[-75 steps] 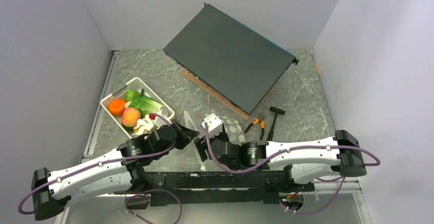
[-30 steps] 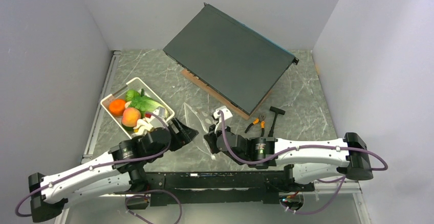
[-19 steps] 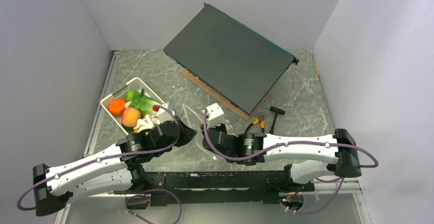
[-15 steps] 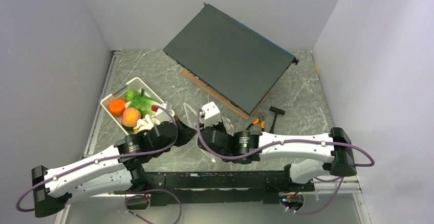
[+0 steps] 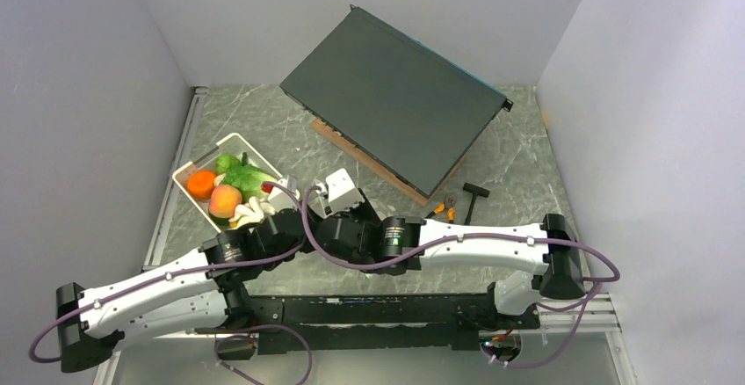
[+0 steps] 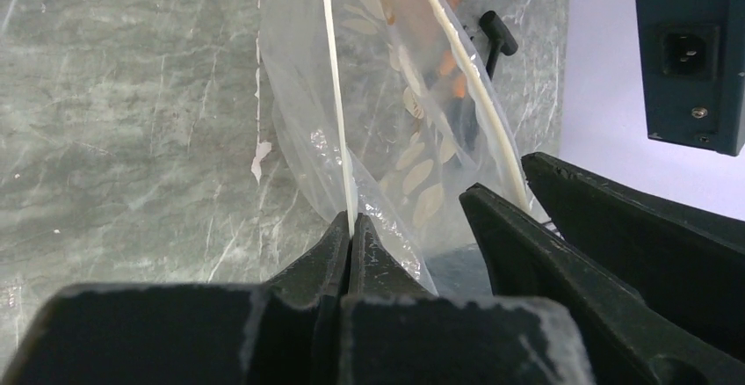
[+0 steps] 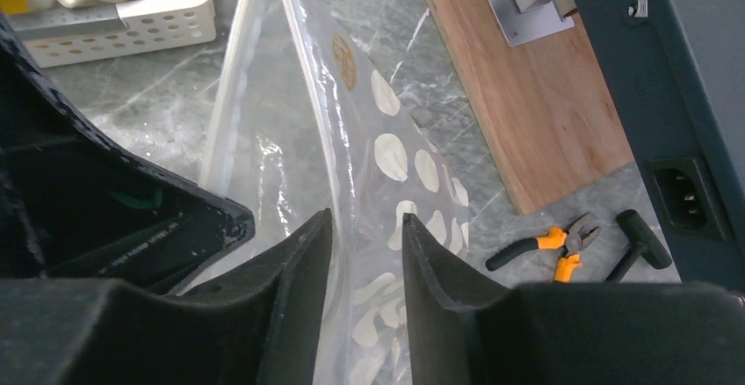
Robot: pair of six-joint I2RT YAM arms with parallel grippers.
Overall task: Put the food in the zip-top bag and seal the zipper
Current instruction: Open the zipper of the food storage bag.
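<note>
Left gripper pinches zipper (dotted zip-top bag); right gripper parted astride bag.

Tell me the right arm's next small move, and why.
Probably shut the right gripper on the lip of the zip-top bag between its open fingers. The left gripper pinches the other zipper strip, and the food sits in the basket.

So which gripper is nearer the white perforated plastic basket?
Left. The left gripper sits just right of the white perforated basket; the right gripper lies beyond it, farther right.
</note>
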